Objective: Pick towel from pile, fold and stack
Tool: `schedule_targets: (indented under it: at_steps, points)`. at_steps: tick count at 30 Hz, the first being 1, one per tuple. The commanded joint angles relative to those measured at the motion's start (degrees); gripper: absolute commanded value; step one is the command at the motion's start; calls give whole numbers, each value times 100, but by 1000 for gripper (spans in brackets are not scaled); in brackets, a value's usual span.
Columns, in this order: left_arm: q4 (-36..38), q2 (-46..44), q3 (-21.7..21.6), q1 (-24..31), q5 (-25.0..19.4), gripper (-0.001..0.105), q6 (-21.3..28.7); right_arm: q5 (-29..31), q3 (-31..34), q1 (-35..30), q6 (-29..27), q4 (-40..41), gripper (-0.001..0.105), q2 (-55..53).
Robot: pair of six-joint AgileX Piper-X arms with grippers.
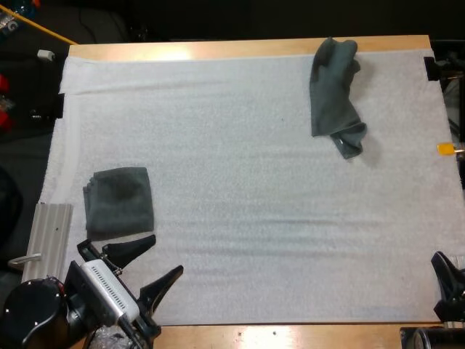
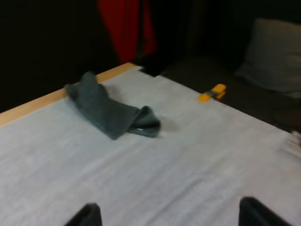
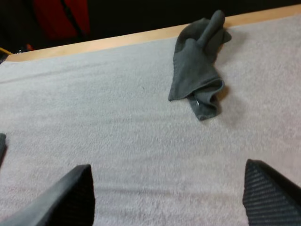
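A crumpled dark grey-green towel (image 1: 334, 94) lies at the far right of the white mat (image 1: 240, 211), close to the table's far edge. A folded towel (image 1: 120, 200) lies flat near the mat's left side. My left gripper (image 1: 168, 254) is open just in front of the folded towel, and nothing is between its fingers. From the left wrist, the crumpled towel (image 2: 110, 113) lies far ahead of that open gripper (image 2: 169, 216). My right gripper (image 1: 445, 276) sits at the near right corner. From the right wrist, its gripper (image 3: 168, 169) is open, and the crumpled towel (image 3: 197, 70) lies well beyond it.
A ribbed metal plate (image 1: 47, 233) lies off the mat's left edge, beside the folded towel. The wooden table edge (image 1: 240, 49) runs along the far side, with dark space behind it. Bare mat stretches between the two towels.
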Motion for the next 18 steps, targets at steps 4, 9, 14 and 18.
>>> schedule_targets:
  at_steps: [4, 9, 14, 18]
  points:
    - [-55, 65, -55, -55, 75, 58, -50, -113, -105, -24, -100, 3, 64, 263]
    - [-55, 64, -55, -55, 75, 58, -50, -113, -105, -24, -100, -420, 64, 867]
    - [-55, 64, -55, -55, 75, 58, -50, -123, -105, -12, -100, -974, 64, 1720]
    - [-55, 64, -55, -55, 75, 58, -50, -111, -105, -13, -99, -1243, 64, 2442]
